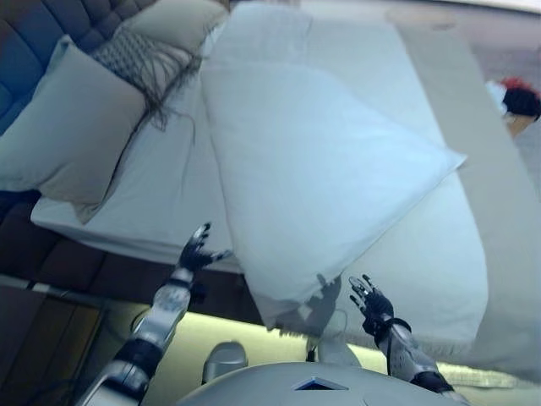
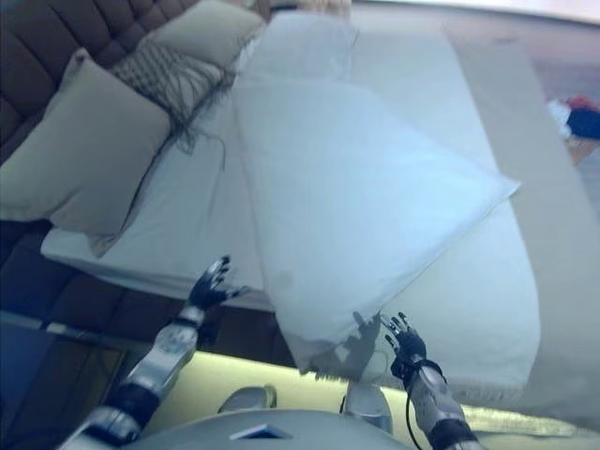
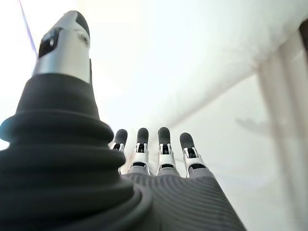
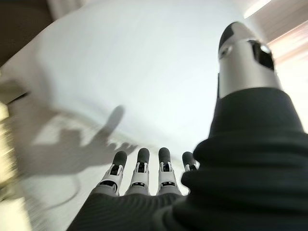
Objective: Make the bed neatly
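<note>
A large white duvet [image 1: 321, 178] lies slantwise across the bed [image 1: 161, 186], its lower corner hanging over the near edge. The white sheet shows under it. My left hand [image 1: 196, 251] is open at the near edge, left of the duvet's lower corner, touching nothing; its straight fingers [image 3: 163, 144] face white fabric in the left wrist view. On the duvet's other side my right hand [image 1: 372, 302] is open too, just below the duvet's hanging edge. The right wrist view has its spread fingers [image 4: 139, 171] before the duvet [image 4: 144, 72], casting a shadow on it.
A grey-beige pillow [image 1: 72, 127] leans on the dark tufted headboard [image 1: 25, 51] at the left. A fringed patterned cushion [image 1: 139, 59] and another beige pillow [image 1: 177, 21] lie beyond it. A grey blanket [image 1: 482, 144] runs along the bed's right side. Dark and red things [image 1: 517, 97] lie on the floor at right.
</note>
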